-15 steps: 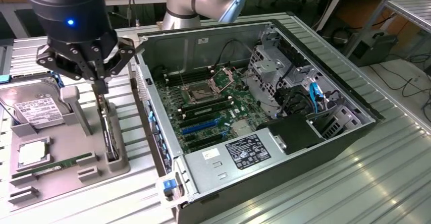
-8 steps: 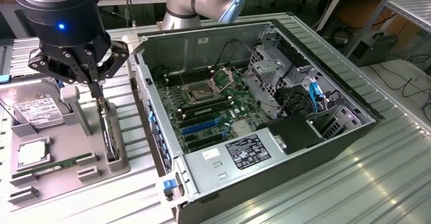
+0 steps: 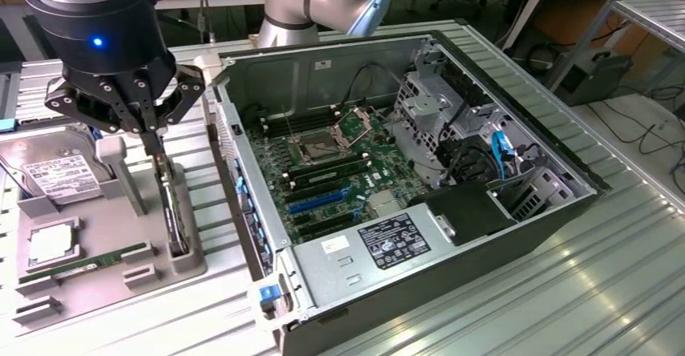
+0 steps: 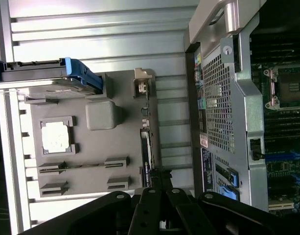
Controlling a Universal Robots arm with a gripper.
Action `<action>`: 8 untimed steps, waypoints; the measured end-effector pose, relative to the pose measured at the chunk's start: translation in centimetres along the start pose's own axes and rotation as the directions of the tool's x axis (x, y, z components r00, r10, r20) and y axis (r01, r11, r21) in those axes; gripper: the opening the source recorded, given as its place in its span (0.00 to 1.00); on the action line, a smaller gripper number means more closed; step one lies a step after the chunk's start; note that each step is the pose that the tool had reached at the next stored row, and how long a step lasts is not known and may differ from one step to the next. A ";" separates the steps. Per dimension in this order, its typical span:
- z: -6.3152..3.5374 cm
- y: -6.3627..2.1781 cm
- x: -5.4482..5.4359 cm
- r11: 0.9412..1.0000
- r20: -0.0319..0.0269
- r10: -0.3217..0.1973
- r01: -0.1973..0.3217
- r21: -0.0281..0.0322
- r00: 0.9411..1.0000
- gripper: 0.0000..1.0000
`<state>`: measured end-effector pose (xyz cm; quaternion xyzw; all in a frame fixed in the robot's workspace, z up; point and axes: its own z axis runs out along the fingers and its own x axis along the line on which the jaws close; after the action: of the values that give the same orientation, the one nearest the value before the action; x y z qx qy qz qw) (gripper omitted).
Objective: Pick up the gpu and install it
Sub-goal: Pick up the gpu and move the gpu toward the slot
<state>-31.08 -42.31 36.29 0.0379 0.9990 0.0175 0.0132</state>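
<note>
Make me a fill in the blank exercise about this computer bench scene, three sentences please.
1. The gpu stands upright in the grey tray, ____ the computer case.
2. The gripper meets the gpu's ____ edge.
3. In the exterior view, the hard drive lies on the gpu's ____.
Missing words: outside; top; left.

We are looking at the gpu (image 3: pixel 173 212) edge-on, so its broad faces are hiding from us. The gripper (image 3: pixel 157 154) is overlapping one end of the card, and we are failing to tell whether the two are touching. The exterior view's left edge is cutting off the hard drive (image 3: pixel 54 171), and the print on the case label (image 3: pixel 394 240) is proving too small to read.
</note>
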 end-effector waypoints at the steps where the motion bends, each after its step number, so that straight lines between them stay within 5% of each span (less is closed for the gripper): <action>1: 0.00 0.00 0.0 1.000 0.000 0.000 0.000 0.000 1.000 0.11; 3: 0.00 0.00 0.0 1.000 0.000 0.000 0.000 0.000 1.000 0.11; 5: 0.00 0.00 0.0 1.000 0.000 0.000 0.000 0.000 1.000 0.24; 8: 0.03 0.00 0.0 1.000 0.000 0.000 0.000 0.000 1.000 0.29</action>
<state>-31.08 -42.31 36.26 0.0379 0.9990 0.0173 0.0131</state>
